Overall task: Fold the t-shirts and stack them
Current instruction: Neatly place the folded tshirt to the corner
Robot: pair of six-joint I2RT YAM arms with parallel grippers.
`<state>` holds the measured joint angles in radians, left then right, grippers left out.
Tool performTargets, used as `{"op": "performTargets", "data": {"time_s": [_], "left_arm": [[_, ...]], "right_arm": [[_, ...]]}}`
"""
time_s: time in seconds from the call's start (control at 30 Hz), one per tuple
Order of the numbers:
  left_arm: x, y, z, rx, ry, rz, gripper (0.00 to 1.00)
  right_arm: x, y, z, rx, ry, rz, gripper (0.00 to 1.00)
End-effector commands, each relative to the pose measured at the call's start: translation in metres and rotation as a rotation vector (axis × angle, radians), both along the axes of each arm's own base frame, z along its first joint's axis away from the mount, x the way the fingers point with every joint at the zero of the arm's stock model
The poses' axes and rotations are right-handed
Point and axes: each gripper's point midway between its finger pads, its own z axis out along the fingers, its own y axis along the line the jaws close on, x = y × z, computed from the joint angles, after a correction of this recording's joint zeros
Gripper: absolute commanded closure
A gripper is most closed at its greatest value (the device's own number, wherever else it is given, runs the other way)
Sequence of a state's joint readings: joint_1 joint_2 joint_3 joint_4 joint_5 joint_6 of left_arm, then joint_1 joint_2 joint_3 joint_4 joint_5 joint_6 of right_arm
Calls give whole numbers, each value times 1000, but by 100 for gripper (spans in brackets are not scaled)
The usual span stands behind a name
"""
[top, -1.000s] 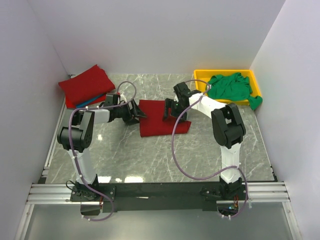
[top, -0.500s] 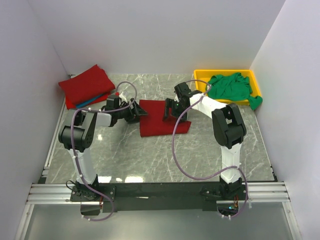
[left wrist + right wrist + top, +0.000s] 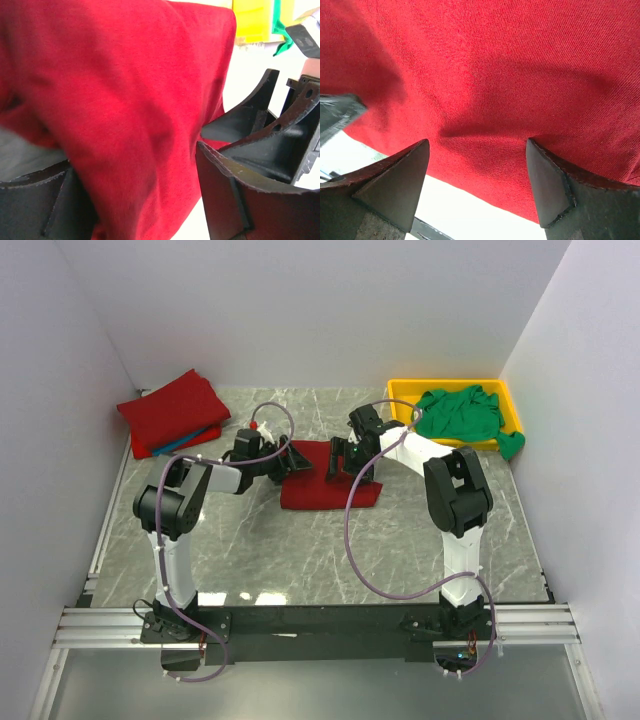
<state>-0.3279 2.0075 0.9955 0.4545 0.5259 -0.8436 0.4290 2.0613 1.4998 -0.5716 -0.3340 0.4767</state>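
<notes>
A dark red t-shirt (image 3: 325, 485) lies partly folded in the middle of the grey marble table (image 3: 300, 550), between the two grippers. Its left edge is bunched up and raised where the left gripper (image 3: 278, 462) reaches in low from the side. In the left wrist view the red cloth (image 3: 125, 100) fills the space between the fingers of that gripper (image 3: 132, 157). The jaws stand wide apart around the fold, and no pinch on it shows.

The right gripper (image 3: 343, 462) points down at the shirt's right half. Its wrist view shows both tips set on the cloth (image 3: 495, 65) near its front edge. The claw (image 3: 477, 142) is spread wide and holds nothing, and a shallow crease runs between the tips.

At the far left corner sits a stack of dark red t-shirts (image 3: 172, 408), with a blue t-shirt (image 3: 180, 444) showing as a thin edge under the top one. At the far right, a green t-shirt (image 3: 460, 412) is heaped in a yellow tray (image 3: 400, 388), one part spilling over the tray's right end onto the table.
</notes>
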Motion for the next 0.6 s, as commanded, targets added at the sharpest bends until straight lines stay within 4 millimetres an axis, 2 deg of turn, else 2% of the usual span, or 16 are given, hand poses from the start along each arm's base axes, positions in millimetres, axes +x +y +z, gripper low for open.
{"op": "performTargets", "data": {"time_s": [0.0, 0.07, 0.17, 0.2, 0.27, 0.3, 0.33, 0.37, 0.43, 0.5, 0.53, 0.57], "left_arm": [[-64, 10, -95, 201, 320, 5, 25], [-65, 5, -96, 218, 327, -4, 28], [-63, 8, -100, 259, 353, 18, 49], [-62, 10, -100, 272, 355, 24, 63], [-57, 18, -97, 337, 359, 52, 81], [-55, 22, -96, 365, 360, 59, 96], [-41, 29, -90, 419, 321, 84, 99], [-43, 35, -86, 459, 335, 86, 100], [-21, 46, -69, 518, 279, 115, 100], [-14, 57, -55, 572, 276, 125, 100], [4, 57, -37, 583, 225, 125, 100], [12, 67, -32, 616, 222, 144, 100]], "right_arm": [[-25, -9, -27, -51, 102, 24, 16], [-27, -9, -27, -51, 104, 25, 16], [-29, -10, -26, -52, 103, 27, 16], [-28, -10, -23, -49, 96, 27, 16], [-29, -11, -21, -51, 92, 30, 16], [-29, -11, -17, -50, 85, 29, 16], [-28, -12, -15, -52, 80, 29, 16], [-29, -14, -12, -60, 81, 35, 15], [-23, -16, -2, -67, 54, 31, 13], [-23, -21, 6, -91, 45, 37, 13], [-18, -21, 13, -99, 26, 39, 12], [-17, -24, 16, -112, 20, 46, 12]]}}
